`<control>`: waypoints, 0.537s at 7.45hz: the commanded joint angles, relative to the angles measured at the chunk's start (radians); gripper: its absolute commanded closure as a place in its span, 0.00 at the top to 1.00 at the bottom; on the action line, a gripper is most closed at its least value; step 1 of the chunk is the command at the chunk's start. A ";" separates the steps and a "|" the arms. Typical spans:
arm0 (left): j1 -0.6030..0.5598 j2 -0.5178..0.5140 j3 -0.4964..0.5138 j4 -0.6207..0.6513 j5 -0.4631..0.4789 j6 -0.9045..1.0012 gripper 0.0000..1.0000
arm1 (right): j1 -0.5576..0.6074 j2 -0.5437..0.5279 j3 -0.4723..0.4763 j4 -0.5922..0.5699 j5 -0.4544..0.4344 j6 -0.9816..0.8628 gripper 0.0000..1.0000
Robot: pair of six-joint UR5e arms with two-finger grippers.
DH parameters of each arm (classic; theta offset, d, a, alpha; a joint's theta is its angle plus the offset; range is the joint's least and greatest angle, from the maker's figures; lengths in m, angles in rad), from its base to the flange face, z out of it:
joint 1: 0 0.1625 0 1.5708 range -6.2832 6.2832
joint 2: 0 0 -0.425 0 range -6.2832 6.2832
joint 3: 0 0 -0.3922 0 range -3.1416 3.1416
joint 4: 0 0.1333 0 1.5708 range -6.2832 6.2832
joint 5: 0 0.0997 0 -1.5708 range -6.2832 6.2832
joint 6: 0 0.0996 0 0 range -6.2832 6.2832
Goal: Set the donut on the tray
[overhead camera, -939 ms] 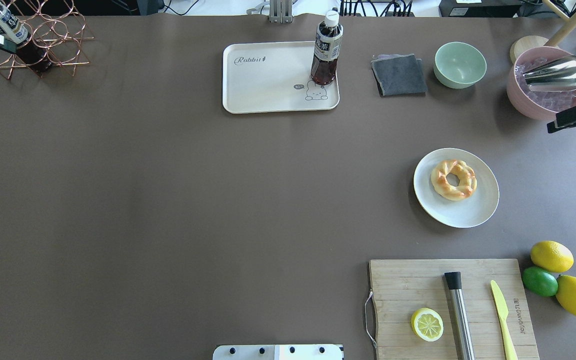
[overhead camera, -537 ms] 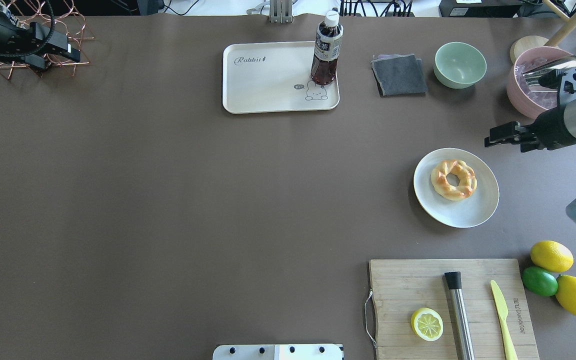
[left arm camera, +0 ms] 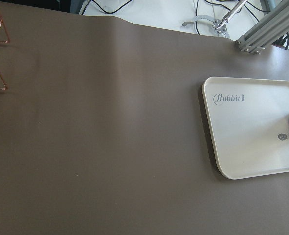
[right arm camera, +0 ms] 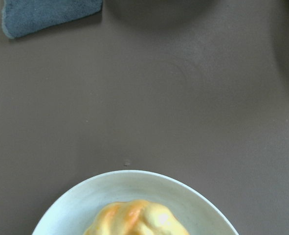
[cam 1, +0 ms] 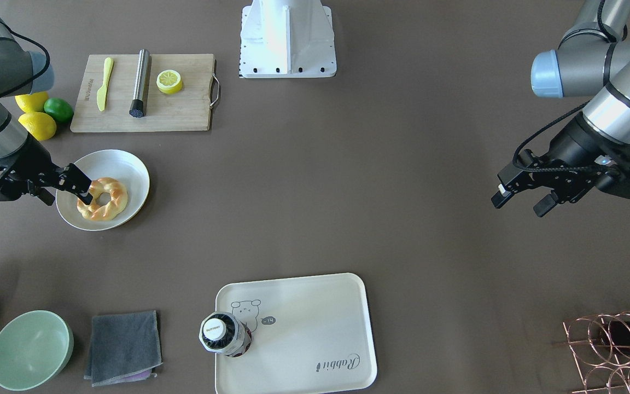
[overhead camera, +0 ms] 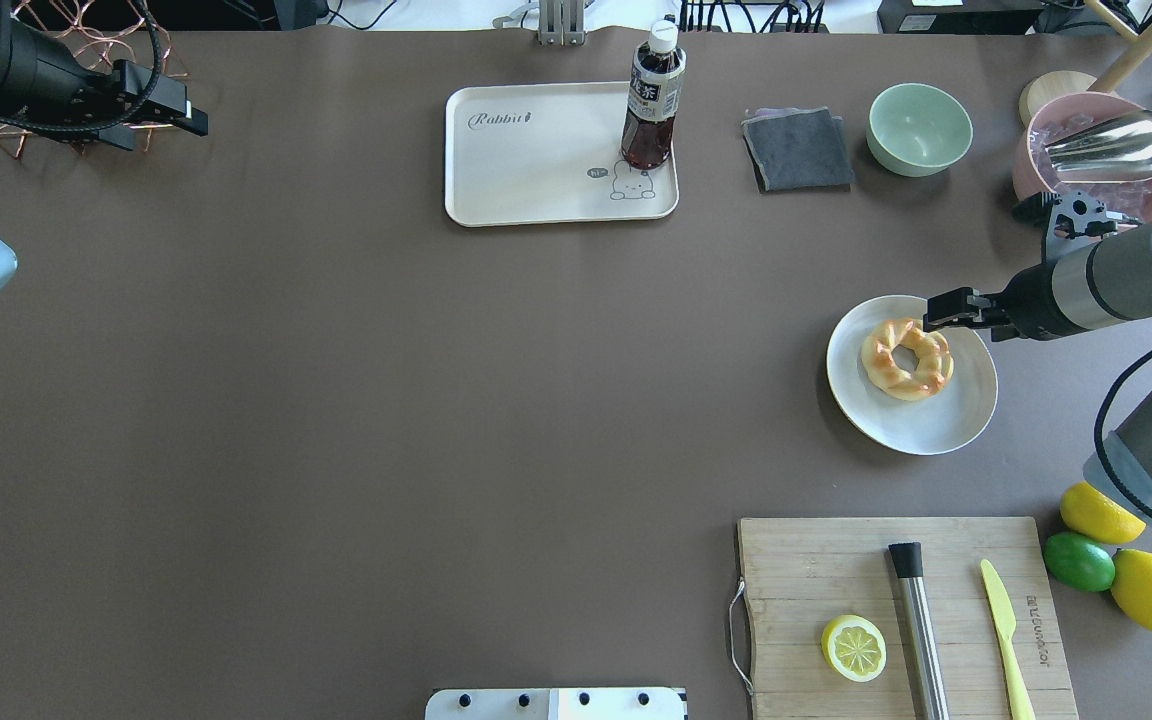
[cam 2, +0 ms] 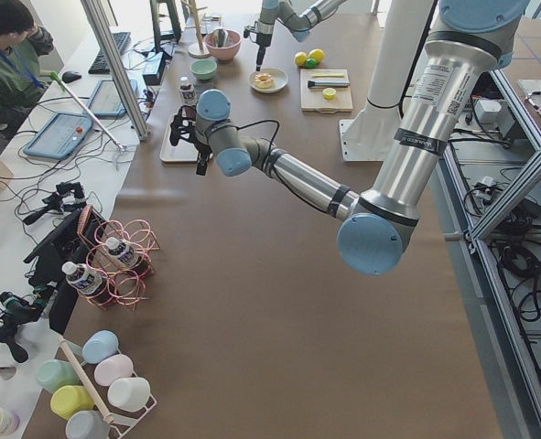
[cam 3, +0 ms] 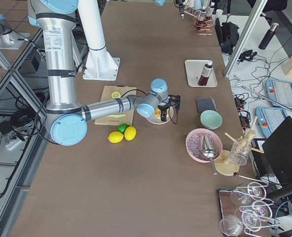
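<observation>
The donut [overhead camera: 904, 362], a golden braided ring, lies on a round white plate [overhead camera: 936, 425] at the table's right; it also shows in the front view [cam 1: 101, 200] and at the bottom of the right wrist view [right arm camera: 137, 220]. My right gripper [overhead camera: 939, 312] is open and hangs over the donut's far right edge, not gripping it. The cream tray [overhead camera: 536, 150] sits at the far middle, with a dark tea bottle [overhead camera: 651, 100] upright on its bear corner. My left gripper [overhead camera: 191, 115] is open and empty, far left, near the copper rack.
A wooden cutting board [overhead camera: 816, 570] with a lemon half [overhead camera: 854, 648], a steel muddler and a yellow knife lies front right, with lemons and a lime [overhead camera: 1080, 562] beside it. A grey cloth [overhead camera: 798, 148], a green bowl [overhead camera: 920, 128] and a pink bowl [overhead camera: 1036, 190] stand at the far right.
My right arm has swung in from the right edge down to the donut's plate. My left gripper has moved right, away from the copper rack.
</observation>
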 commanded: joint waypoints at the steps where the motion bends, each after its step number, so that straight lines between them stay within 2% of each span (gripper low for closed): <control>1: 0.001 -0.001 -0.003 -0.001 0.002 -0.003 0.99 | -0.003 -0.043 0.012 0.002 -0.008 -0.014 0.91; 2: 0.001 -0.001 -0.003 -0.001 0.002 -0.001 0.99 | -0.003 -0.088 0.008 0.058 -0.006 -0.027 0.89; 3: 0.001 -0.001 -0.003 -0.001 0.002 -0.001 0.99 | -0.004 -0.126 -0.024 0.151 -0.005 -0.021 0.82; 4: 0.001 -0.003 -0.004 -0.001 0.002 -0.001 0.99 | -0.005 -0.128 -0.053 0.189 -0.005 -0.013 0.70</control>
